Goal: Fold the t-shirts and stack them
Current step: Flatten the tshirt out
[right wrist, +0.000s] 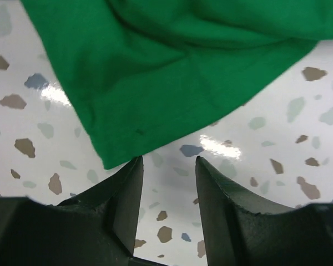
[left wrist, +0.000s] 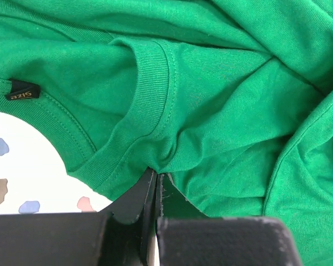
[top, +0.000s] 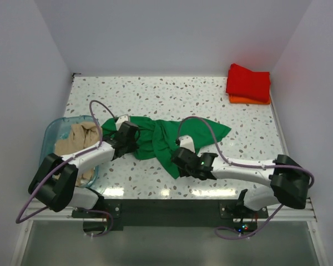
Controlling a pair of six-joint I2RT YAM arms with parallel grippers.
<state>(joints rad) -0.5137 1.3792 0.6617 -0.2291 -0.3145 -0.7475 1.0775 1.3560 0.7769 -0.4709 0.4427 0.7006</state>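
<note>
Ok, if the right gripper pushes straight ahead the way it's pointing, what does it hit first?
Probably the hem corner of the green t-shirt, lying flat just beyond the open right gripper. Only a sliver of bare table lies between, though depth is hard to judge.

Speckled table [top: 211, 94] carries a crumpled green t-shirt [top: 161, 138], teal bin [top: 51, 128] and orange t-shirt [top: 250, 101]

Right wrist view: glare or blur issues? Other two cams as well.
Right wrist: two bright glare patches on the glossy table, hem of the green t-shirt slightly blurred. Left wrist: collar ribbing and size label crisp, table corner blown out white. Top external: even light, glare streaks along the table's near edge.
</note>
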